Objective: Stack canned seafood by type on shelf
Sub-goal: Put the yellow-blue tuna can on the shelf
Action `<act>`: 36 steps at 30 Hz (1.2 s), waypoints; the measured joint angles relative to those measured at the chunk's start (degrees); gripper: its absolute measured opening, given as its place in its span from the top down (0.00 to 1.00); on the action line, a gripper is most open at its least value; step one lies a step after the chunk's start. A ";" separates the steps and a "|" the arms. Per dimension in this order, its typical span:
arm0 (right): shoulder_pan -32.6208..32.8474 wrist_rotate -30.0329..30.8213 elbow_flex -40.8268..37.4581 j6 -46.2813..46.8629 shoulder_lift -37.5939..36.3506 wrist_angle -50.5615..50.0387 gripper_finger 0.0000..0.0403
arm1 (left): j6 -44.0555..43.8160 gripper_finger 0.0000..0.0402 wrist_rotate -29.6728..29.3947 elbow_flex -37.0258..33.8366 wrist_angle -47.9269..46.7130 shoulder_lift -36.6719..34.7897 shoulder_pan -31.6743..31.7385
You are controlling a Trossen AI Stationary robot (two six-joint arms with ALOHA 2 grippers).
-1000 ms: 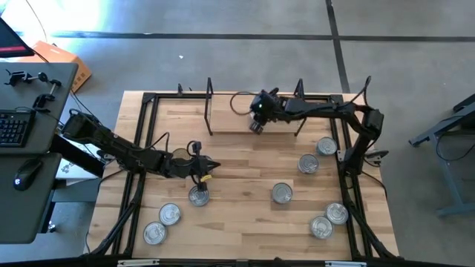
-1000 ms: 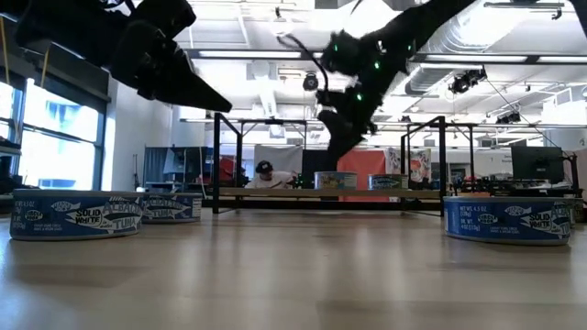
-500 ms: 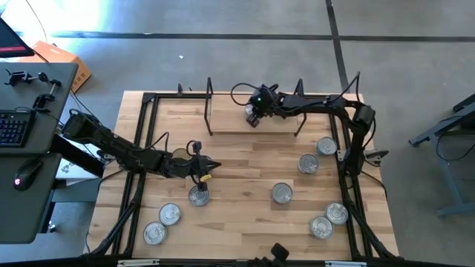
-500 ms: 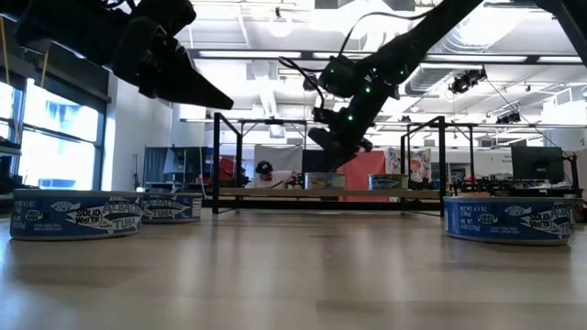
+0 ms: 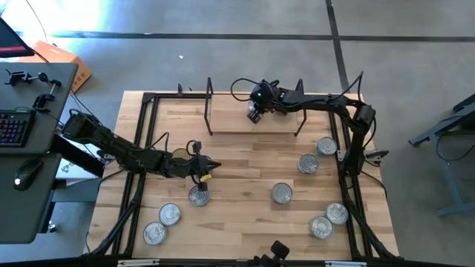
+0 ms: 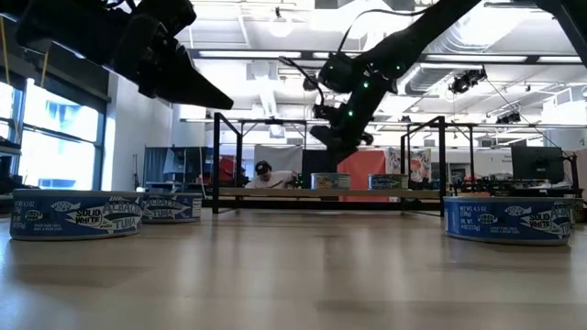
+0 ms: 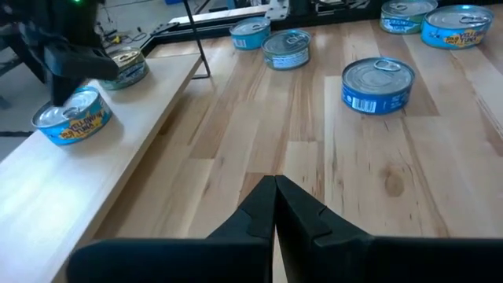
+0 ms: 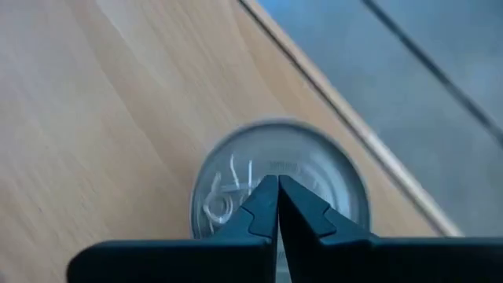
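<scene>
Right gripper (image 5: pixel 254 116) clenched, empty, above tin (image 8: pixel 279 182) near shelf (image 5: pixel 230 122) back edge; placement complete. Left gripper (image 5: pixel 213 165) clenched, idle mid-table.

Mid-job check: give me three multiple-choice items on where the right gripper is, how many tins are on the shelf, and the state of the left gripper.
1. Where is the right gripper?
A. above the shelf
B. beside the keyboard
C. over the floor

2. How many tins stand on the shelf?
A. none
B. two
C. five

3. The left gripper is:
A. wide open
B. shut on a tin
C. shut and empty

Answers:
1. A: the high view shows it hanging over the shelf board.
2. B: the left wrist view shows two tuna tins on the board.
3. C: its fingertips meet with nothing between them.
</scene>
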 joint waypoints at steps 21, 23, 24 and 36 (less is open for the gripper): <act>1.63 5.04 -6.43 7.65 -0.53 7.73 0.99 | 0.66 1.00 0.00 0.00 -0.31 0.00 -1.46; 1.62 4.57 -6.43 7.68 -0.14 8.59 0.99 | 1.31 1.00 -0.11 0.00 0.05 0.00 -1.43; 1.62 4.57 -6.43 7.66 0.10 9.29 0.99 | 1.48 1.00 -0.18 0.00 0.09 0.00 -1.43; 2.17 4.15 -6.50 6.30 0.29 13.56 0.99 | 1.08 1.00 -0.46 0.00 0.07 0.00 -1.40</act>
